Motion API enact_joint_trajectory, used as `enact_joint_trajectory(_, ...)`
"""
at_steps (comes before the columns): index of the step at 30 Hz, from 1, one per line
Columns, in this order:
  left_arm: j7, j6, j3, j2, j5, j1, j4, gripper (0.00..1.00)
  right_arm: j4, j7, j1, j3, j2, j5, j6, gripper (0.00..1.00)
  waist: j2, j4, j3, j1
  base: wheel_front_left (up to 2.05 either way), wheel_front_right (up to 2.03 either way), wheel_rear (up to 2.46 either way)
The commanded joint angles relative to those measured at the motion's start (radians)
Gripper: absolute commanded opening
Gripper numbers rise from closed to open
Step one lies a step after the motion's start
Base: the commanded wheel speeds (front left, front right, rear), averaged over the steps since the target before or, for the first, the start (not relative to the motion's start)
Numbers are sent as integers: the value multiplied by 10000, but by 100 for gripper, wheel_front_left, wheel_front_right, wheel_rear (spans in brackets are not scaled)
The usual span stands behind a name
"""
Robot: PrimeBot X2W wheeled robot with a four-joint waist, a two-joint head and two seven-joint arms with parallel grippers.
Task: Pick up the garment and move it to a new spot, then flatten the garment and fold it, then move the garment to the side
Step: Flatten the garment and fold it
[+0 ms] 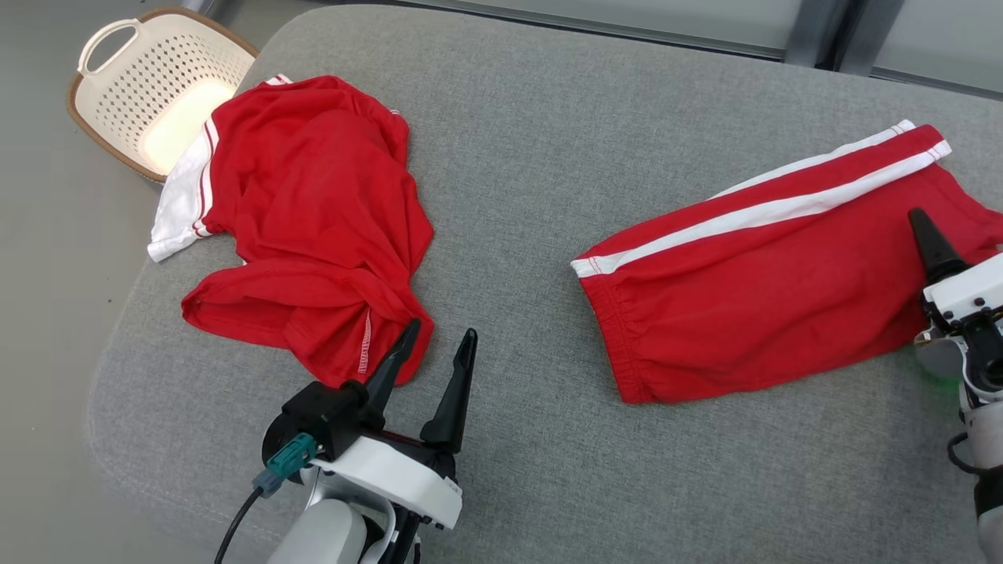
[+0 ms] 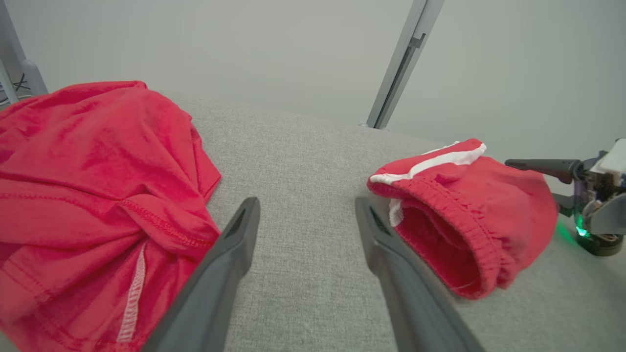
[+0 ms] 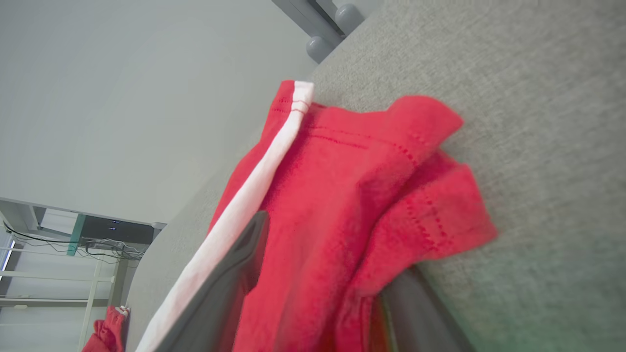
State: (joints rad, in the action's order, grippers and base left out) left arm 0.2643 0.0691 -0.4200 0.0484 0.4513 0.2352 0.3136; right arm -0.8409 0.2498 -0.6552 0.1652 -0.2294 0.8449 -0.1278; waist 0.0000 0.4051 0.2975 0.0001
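Note:
Two red garments lie on the grey cushion (image 1: 533, 157). A folded pair of shorts (image 1: 752, 266) with white side stripes sits at the right, also seen as shorts (image 2: 459, 205) and shorts (image 3: 342, 195). A crumpled red shirt (image 1: 313, 211) lies at the left, also shirt (image 2: 98, 195). My right gripper (image 1: 932, 239) is at the shorts' right end, open, with folds of the fabric between its fingers (image 3: 244, 274). My left gripper (image 1: 439, 348) stands open just right of the shirt's near hem, nothing between its fingers (image 2: 230, 254).
A cream perforated basket (image 1: 157, 86) stands on the floor off the cushion's far left corner. Bare cushion lies between the two garments and along the near edge. A metal post (image 2: 401, 63) rises behind the cushion.

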Motion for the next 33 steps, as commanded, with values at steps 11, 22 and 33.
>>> enact_joint_trajectory(11,-6,-160,87,34,176,373,-110,100,-984,-675,-606,-324,236,-248,-21,0,0,-57,155,-1,0,0,0)
enact_joint_trajectory(22,-4,-21,439,37,-96,252,459,100,-306,-1869,489,-436,-1,802,-16,0,0,-893,-521,-1,0,0,0)
enact_joint_trajectory(33,-4,158,920,35,-321,-201,706,100,-670,-3689,2113,131,28,899,-18,0,0,-1977,-1444,-1,0,0,0)
